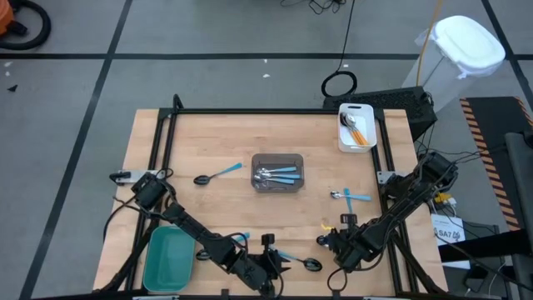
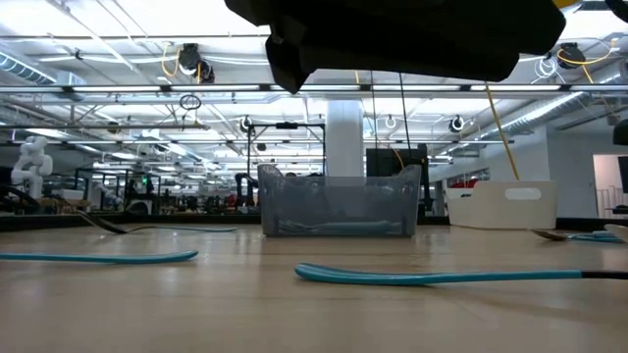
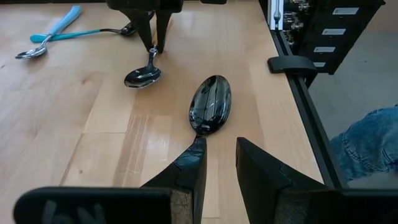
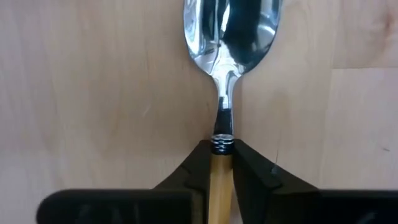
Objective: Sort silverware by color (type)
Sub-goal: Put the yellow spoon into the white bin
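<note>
We read no clear writing: white labels on the dark equipment beside the table are too small to make out, and a tag past the table's right side shows only part of a word.

Taking the grey translucent bin at the table's middle as our landmark, it is boxy with ribbed plastic walls and holds several spoons with light-blue handles. A white rounded tray up and to the right of the bin carries orange-handled spoons. A smooth teal tub sits down and left of the bin, near the front edge. Left of the bin lies a dark-bowled spoon with a blue handle; right of it lies a silver-bowled blue spoon.

The right gripper, down and right of the bin, is pinched on the orange-handled spoon, whose glossy silver bowl rests on the pale wood grain.

The left gripper, below the bin at the front edge, stands narrowly parted around the neck of a black-bowled spoon; we cannot tell whether it grips it.
</note>
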Controlling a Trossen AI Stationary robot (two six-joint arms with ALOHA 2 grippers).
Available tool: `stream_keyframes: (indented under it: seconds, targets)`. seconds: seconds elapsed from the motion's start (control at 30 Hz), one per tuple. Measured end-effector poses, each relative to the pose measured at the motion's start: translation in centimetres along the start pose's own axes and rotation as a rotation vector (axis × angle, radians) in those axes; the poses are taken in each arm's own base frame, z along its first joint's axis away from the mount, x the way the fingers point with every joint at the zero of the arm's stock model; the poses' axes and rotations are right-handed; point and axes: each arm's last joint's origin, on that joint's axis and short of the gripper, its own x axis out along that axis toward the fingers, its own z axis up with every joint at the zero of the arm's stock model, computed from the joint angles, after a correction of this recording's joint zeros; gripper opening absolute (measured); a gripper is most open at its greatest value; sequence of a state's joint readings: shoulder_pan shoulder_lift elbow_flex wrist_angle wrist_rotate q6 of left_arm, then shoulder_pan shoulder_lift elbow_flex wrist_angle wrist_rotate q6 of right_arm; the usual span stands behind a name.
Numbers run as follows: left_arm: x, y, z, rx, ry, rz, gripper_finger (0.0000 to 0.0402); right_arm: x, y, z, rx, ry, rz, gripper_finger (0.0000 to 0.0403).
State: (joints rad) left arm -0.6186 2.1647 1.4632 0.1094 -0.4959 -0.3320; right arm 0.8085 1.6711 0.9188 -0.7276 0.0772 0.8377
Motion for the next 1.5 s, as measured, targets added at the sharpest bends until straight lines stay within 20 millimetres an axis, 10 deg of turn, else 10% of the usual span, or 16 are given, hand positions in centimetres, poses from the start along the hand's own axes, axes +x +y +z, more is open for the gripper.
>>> stream_keyframes:
  seconds: [0.73, 1.5]
  targets:
    - [-0.1, -0.1, -0.1, -0.009, 0.007, -0.002, 0.0088, -6.6, -2.3, 2.0, 0.199, -0.314, -0.003, 0.0038]
    - [0.2, 0.9, -0.8, 0.095, 0.094, 0.039, 0.0088, -14.4, -16.5, 1.7, 0.542, -0.560, -0.285, 0.0038]
